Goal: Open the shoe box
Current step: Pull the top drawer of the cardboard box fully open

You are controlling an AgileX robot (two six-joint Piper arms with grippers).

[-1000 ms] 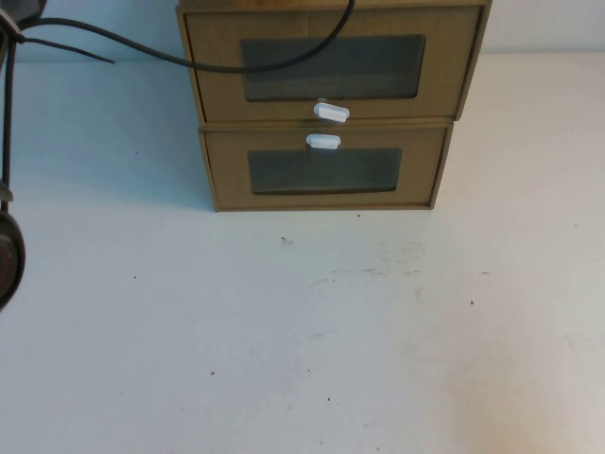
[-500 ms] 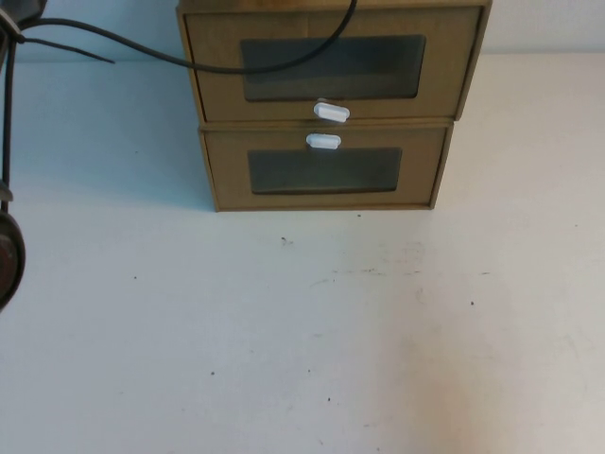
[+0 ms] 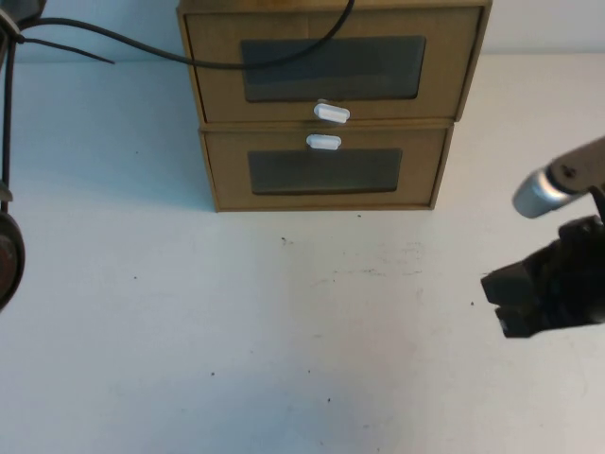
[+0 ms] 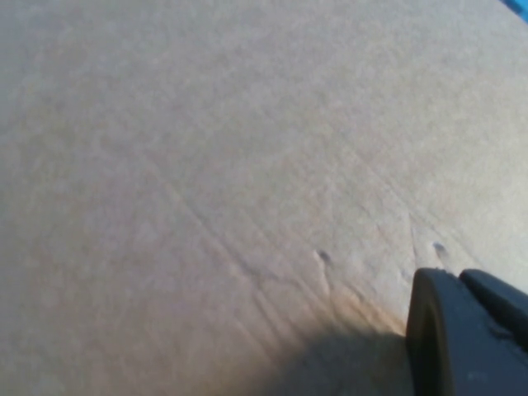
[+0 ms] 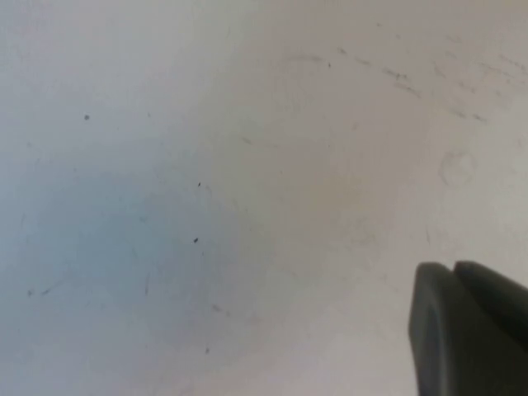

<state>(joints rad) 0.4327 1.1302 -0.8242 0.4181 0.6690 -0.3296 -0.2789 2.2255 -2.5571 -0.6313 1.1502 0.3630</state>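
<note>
Right gripper (image 3: 501, 301): hangs over the table (image 3: 284, 331) at its right side, fingers (image 5: 445, 330) pressed together pad to pad, tips aimed left. Under those fingers in the right wrist view: only white table top with faint scuffs and specks.

Boxes: two, stacked, well beyond the right fingers and off to their left, at the far middle of the table. Top box (image 3: 444, 66): sits on the lower box (image 3: 324, 170) and shows wider on both sides; drawer front flush, dark window, white top handle (image 3: 332, 112) at its bottom edge. Lower box: drawer also shut, lower handle (image 3: 323, 142) at its top edge, just under the top handle. Both handles well apart from the right fingers.

Cable (image 3: 142, 45): droops from the left across the top box's window.

Left gripper (image 4: 462, 330): seen only in its wrist view, fingers (image 4: 433, 338) closed with no gap, close over a brown creased surface (image 4: 206, 181) that fills nearly everything ahead of them
</note>
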